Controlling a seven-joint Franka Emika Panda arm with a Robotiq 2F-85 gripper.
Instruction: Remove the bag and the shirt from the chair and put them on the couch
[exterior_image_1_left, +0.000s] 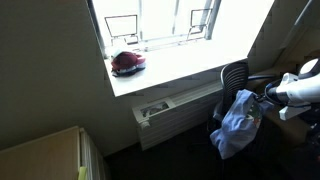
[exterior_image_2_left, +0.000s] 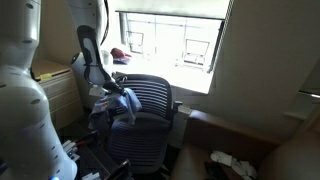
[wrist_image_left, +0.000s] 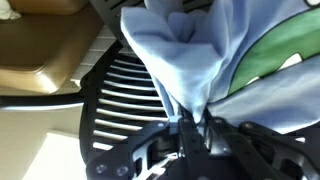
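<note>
The shirt (wrist_image_left: 185, 60), a light blue cloth with a green patch, hangs in a bunch from my gripper (wrist_image_left: 195, 122), which is shut on a fold of it. It shows in both exterior views as a pale blue bundle (exterior_image_1_left: 238, 122) (exterior_image_2_left: 112, 108) lifted in front of the black chair (exterior_image_1_left: 236, 74) (exterior_image_2_left: 152, 102). The gripper (exterior_image_1_left: 264, 94) holds it by the top. The chair's mesh backrest (wrist_image_left: 118, 92) lies right behind the cloth. A tan cushion of the couch (wrist_image_left: 38, 55) shows at the upper left of the wrist view. I cannot make out the bag.
A red-and-black rounded object (exterior_image_1_left: 127, 62) rests on the white window sill (exterior_image_1_left: 180, 72). A radiator cover (exterior_image_1_left: 175, 112) runs below the sill. A tan cabinet (exterior_image_2_left: 55, 88) stands behind the arm, and a brown surface (exterior_image_2_left: 235, 135) lies to the chair's side.
</note>
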